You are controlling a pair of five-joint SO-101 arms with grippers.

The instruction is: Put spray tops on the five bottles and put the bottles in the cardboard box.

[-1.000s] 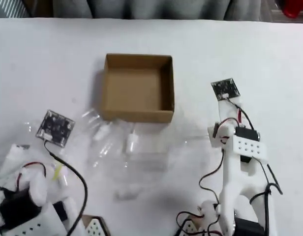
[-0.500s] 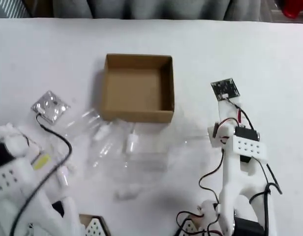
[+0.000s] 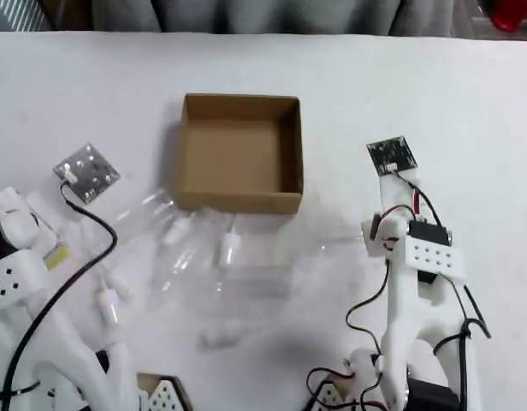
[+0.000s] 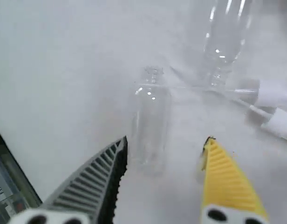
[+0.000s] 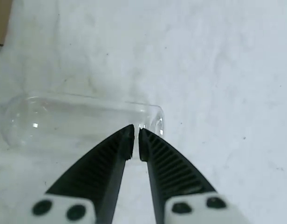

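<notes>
Swung outward since a second ago, the left gripper (image 4: pixel 165 142) is hovering, jaws apart, over a clear bottle (image 4: pixel 150 126) lying on the surface (image 3: pixel 417 86), likely lining up a grasp, while the right gripper (image 5: pixel 136 133) is waiting closed just beside a second bottle (image 5: pixel 83 116).

The cardboard box (image 3: pixel 238 202) is matt brown card. The bottles (image 4: pixel 150 126) are clear, glossy plastic, and the spray tops (image 3: pixel 227 248) are smooth white plastic. The surface (image 3: pixel 417 86) looks white and matt. The left hand (image 4: pixel 164 144) and right hand (image 5: pixel 136 133) are ribbed plastic.

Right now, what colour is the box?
Brown; the cardboard box shows best in the high view.
</notes>
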